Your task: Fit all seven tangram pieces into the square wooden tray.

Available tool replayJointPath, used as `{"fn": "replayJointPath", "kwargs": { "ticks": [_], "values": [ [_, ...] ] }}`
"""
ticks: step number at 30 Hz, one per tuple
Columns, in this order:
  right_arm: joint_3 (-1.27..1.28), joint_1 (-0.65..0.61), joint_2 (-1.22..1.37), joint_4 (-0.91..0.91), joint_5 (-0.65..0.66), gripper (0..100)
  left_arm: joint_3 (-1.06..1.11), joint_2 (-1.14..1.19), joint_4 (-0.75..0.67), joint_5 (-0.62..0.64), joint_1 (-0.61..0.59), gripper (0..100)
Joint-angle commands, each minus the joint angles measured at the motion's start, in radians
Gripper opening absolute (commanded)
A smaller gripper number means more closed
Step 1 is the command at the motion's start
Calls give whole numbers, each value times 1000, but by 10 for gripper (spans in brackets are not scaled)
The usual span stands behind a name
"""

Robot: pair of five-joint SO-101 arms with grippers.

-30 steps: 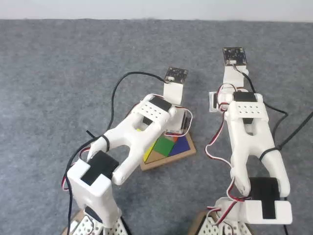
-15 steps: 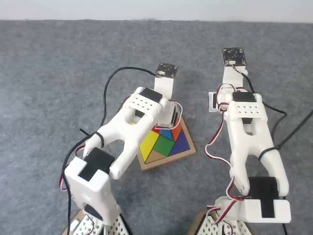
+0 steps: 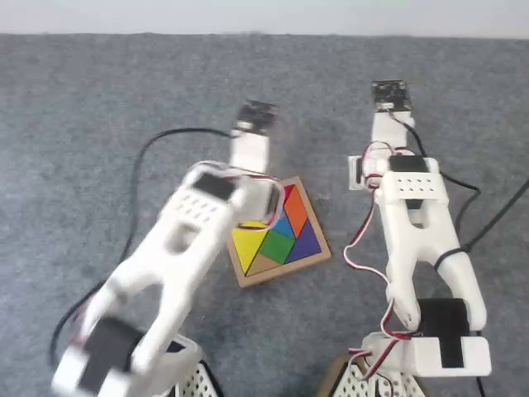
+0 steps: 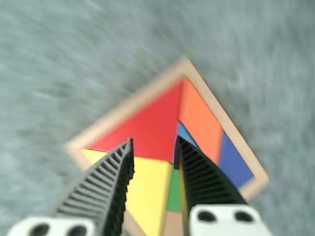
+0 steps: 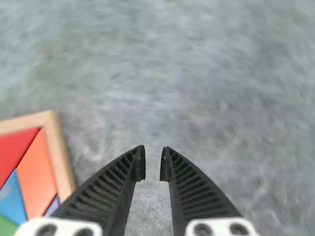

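Note:
The square wooden tray (image 3: 285, 270) lies on the grey carpet between the two arms, turned like a diamond. It holds coloured tangram pieces lying flat: yellow (image 3: 248, 241), green (image 3: 279, 246), orange (image 3: 296, 211), purple-blue (image 3: 306, 241) and a tan triangle (image 3: 263, 265). In the left wrist view my left gripper (image 4: 154, 142) hangs open just above the tray (image 4: 125, 102), over the red triangle (image 4: 147, 128), with nothing between its fingers. The left arm (image 3: 190, 231) covers the tray's far-left corner. My right gripper (image 5: 151, 164) is shut but for a thin slit, over bare carpet beside the tray's rim (image 5: 61, 147).
The right arm (image 3: 413, 207) stretches along the right side of the table, apart from the tray. Grey carpet spreads out to the far side and to the left. Both arm bases stand at the near edge.
The left arm has risen and swung left, uncovering more of the pieces. The right arm has barely moved.

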Motion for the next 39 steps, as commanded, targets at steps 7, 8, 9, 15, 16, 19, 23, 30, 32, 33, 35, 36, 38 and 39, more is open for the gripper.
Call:
{"fn": "replayJointPath", "kwargs": {
  "ticks": [7,8,9,15,16,19,23,30,32,33,35,36,38,39],
  "values": [
    [35,-257,-58,-10,227,65,390,-621,-397,196,-434,135],
    [43,-291,-50,-10,256,65,417,-646,-417,204,-437,135],
    [48,-321,-35,-12,284,66,432,-666,-425,212,-440,136],
    [8,-401,119,-101,344,68,443,-684,-428,233,-483,137],
    [-15,-401,136,-88,353,70,441,-680,-428,233,-493,137],
    [-71,-414,163,-27,354,93,440,-675,-428,233,-505,137],
    [-78,-458,173,4,351,135,440,-675,-428,233,-503,137],
    [-81,-493,209,-2,350,147,440,-675,-428,233,-505,137],
    [-92,-489,237,4,350,146,440,-677,-428,233,-505,137],
    [-101,-487,249,8,350,134,440,-677,-428,233,-505,137],
    [-106,-486,259,8,351,81,440,-677,-428,232,-506,136],
    [-107,-486,260,8,351,51,440,-677,-428,230,-506,136],
    [-107,-487,252,8,353,17,440,-677,-428,229,-506,135],
    [-107,-487,248,10,353,20,440,-677,-428,229,-506,135]
  ]
}}
